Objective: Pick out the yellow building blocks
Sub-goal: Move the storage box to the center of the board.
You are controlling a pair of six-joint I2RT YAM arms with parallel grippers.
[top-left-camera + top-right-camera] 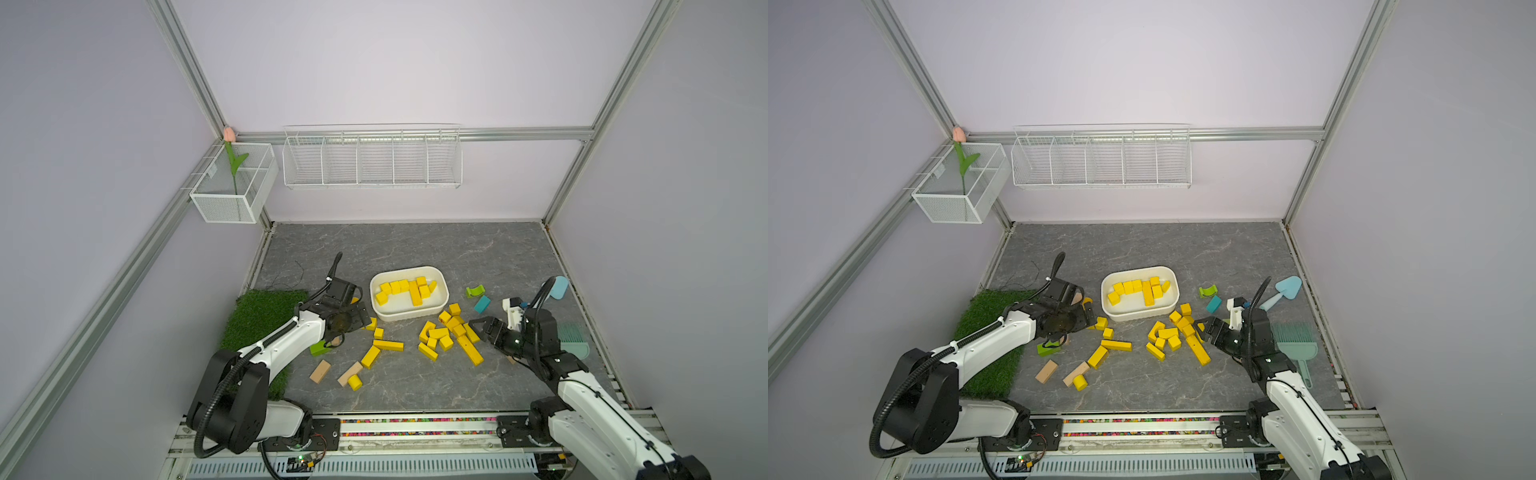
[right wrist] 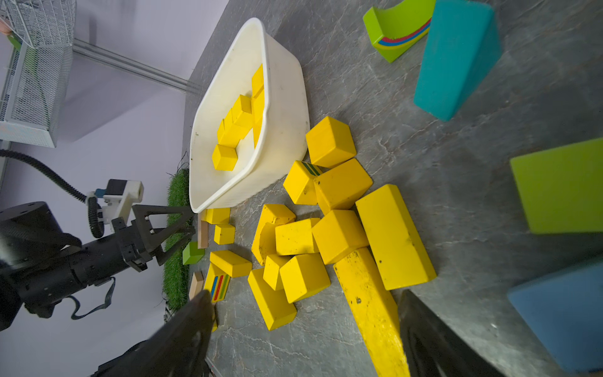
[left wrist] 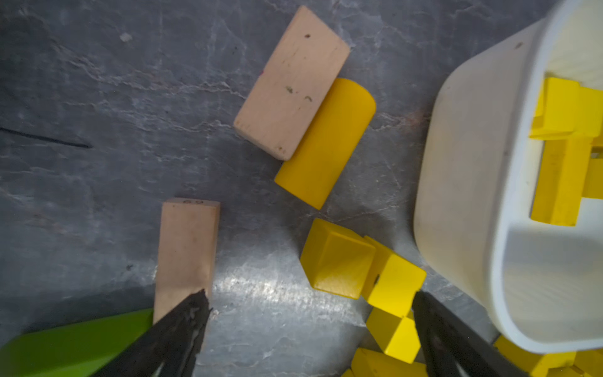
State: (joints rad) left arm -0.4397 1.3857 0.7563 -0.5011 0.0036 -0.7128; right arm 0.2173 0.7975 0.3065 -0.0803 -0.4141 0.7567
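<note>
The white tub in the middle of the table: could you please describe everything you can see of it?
The white tub is a shallow oblong basin with rounded corners and a rolled rim, plastic by its look, faintly scuffed. It stands upright on the grey marbled table. About ten yellow building blocks lie inside, mostly toward its far side. Others lie close outside its near wall.
</note>
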